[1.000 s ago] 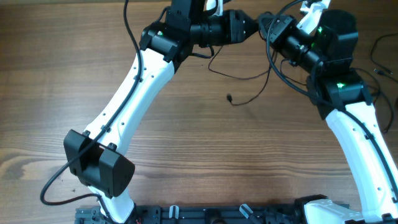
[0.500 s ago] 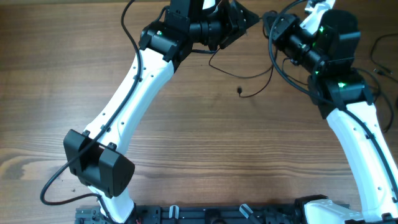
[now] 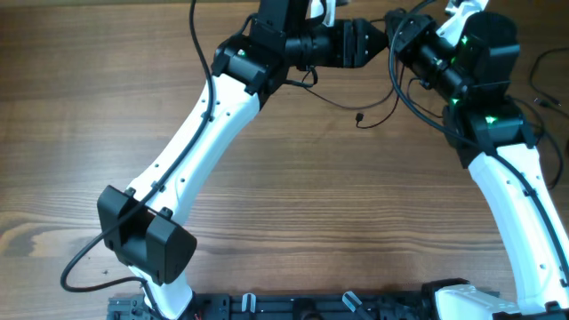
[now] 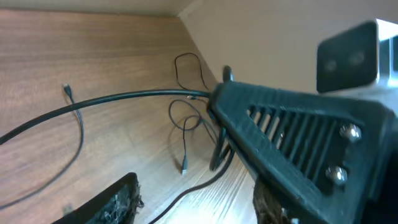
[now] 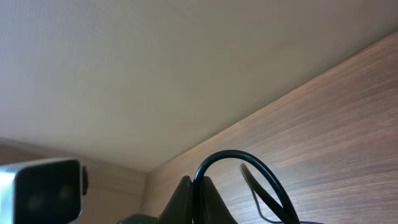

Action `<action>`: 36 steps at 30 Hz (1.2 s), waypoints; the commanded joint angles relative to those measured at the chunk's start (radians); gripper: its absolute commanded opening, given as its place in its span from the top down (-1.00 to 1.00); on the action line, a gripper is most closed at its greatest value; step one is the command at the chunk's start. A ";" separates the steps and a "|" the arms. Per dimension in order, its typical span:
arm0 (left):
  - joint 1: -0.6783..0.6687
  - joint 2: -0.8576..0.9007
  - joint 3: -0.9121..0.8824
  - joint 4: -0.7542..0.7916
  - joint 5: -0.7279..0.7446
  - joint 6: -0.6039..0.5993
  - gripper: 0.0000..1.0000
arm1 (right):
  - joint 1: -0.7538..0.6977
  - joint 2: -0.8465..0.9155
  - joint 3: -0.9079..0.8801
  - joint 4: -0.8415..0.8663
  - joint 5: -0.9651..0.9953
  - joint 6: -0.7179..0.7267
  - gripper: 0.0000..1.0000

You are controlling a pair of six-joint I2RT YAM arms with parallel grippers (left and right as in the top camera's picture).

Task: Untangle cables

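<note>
Cables [image 3: 358, 116] near far table [image 3: 284, 204] edge

No readable text, labels, brands, numbers or signs in any of the three views.

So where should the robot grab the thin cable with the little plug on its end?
Probably just behind the plug, coming from above and pinching across the cable. That end is loose, with bare table all around, so nothing blocks the way down.
</note>
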 commanded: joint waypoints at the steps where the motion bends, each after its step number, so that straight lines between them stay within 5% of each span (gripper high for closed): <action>1: -0.005 0.008 0.003 0.004 -0.003 0.072 -0.14 | -0.014 0.017 0.000 0.005 -0.005 -0.007 0.92; 5: -0.005 0.008 0.003 0.012 -0.003 0.072 0.23 | -0.013 0.019 0.000 0.003 -0.072 -0.006 0.92; 8: -0.005 0.008 0.003 0.022 -0.002 0.071 0.28 | -0.013 0.019 0.000 0.003 -0.099 -0.006 0.92; 11: -0.006 0.008 0.003 0.026 -0.002 0.067 -0.02 | -0.013 0.019 0.000 0.005 -0.104 0.004 0.92; 19: -0.014 0.008 0.003 0.047 -0.003 0.068 -0.04 | -0.013 0.019 0.000 0.009 -0.132 0.009 0.92; 20: -0.014 0.008 0.003 0.047 -0.003 0.069 0.29 | -0.013 0.019 0.000 0.009 -0.132 0.009 0.81; 21: -0.014 0.008 0.003 0.047 -0.003 0.069 0.84 | -0.013 0.019 0.000 0.007 -0.132 0.008 0.40; 23: -0.013 0.008 0.003 0.031 -0.031 0.076 0.92 | -0.014 0.019 0.000 0.006 -0.111 0.000 -0.81; 24: -0.008 0.008 0.003 0.002 -0.074 0.076 0.92 | -0.015 0.019 0.000 -0.008 -0.070 -0.014 -0.99; 27: 0.033 0.008 0.003 -0.091 -0.133 0.080 0.92 | -0.056 0.019 0.000 -0.045 -0.067 -0.024 -0.99; 30: 0.071 0.008 0.003 -0.148 -0.139 0.098 0.40 | -0.083 0.019 0.000 -0.065 -0.103 -0.035 -0.99; 32: 0.099 0.008 0.003 -0.183 -0.145 0.097 -0.42 | -0.085 0.019 0.000 -0.105 -0.082 -0.068 -0.99; 34: 0.113 0.008 0.003 -0.205 -0.145 0.098 -0.99 | -0.085 0.019 0.000 -0.130 0.013 -0.083 -0.99; 36: 0.117 0.008 0.003 -0.225 -0.144 0.108 -1.00 | -0.085 0.021 0.000 -0.143 0.097 -0.188 -0.99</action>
